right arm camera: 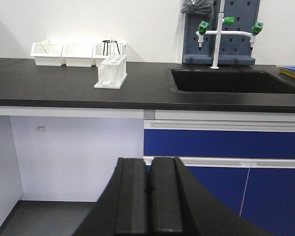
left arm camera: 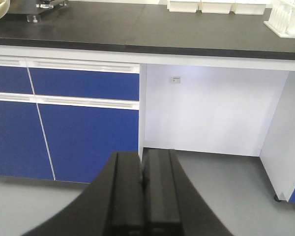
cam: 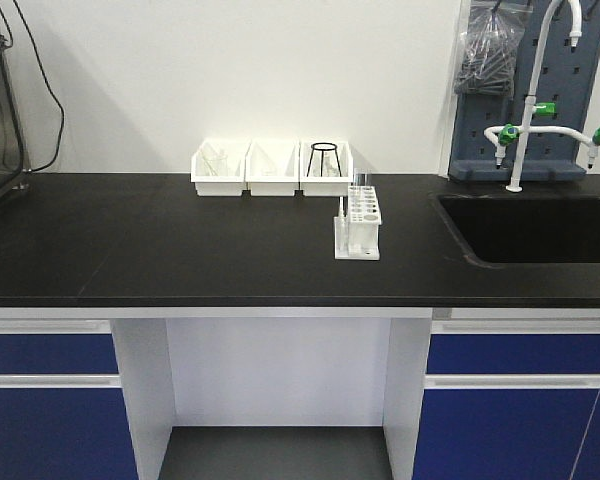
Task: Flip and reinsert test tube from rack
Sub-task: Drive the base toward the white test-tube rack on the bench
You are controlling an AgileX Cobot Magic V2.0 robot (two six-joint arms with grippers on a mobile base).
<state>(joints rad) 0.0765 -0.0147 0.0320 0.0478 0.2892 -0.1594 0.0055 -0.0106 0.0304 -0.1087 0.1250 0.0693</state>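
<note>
Left gripper (left arm camera: 142, 158): I see it at the bottom centre of the left wrist view. Its two black fingers (left arm camera: 128, 191) are pressed flat together.
Right gripper (right arm camera: 149, 164): it is at the bottom centre of the right wrist view. Its black fingers (right arm camera: 164, 196) are closed, with only a thin seam between them.
Pose: on both, the fingers rise from the lower edge toward the middle of the frame.

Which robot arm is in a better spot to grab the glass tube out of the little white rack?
Probably the right. Its wrist camera sees the rack a little left of centre beyond its shut end effector; the left wrist camera catches it only at the far right edge.
</note>
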